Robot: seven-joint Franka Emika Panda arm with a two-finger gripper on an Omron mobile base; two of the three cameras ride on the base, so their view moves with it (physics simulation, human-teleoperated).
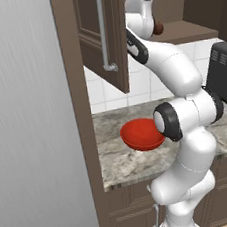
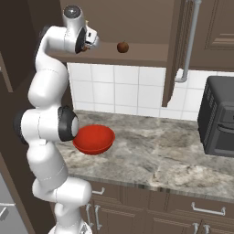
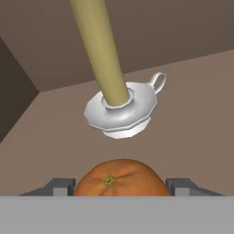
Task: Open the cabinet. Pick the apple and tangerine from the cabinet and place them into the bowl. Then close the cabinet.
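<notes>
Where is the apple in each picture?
Left base view: apple peeks out right of the arm's top, on the cabinet shelf.
Right base view: top middle, on the cabinet shelf.
Hand view: the shared landmark, the cabinet shelf, lies under the tangerine.

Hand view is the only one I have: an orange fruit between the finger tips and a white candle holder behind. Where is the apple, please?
Observer: The apple sits on the open cabinet shelf, to the right of the gripper in the right base view.
Operator: Is the bowl ready?
Observer: Yes, the bowl stands empty on the counter, below the shelf.
Operator: Are the doors open?
Observer: In both base views a door stands swung out.
</notes>
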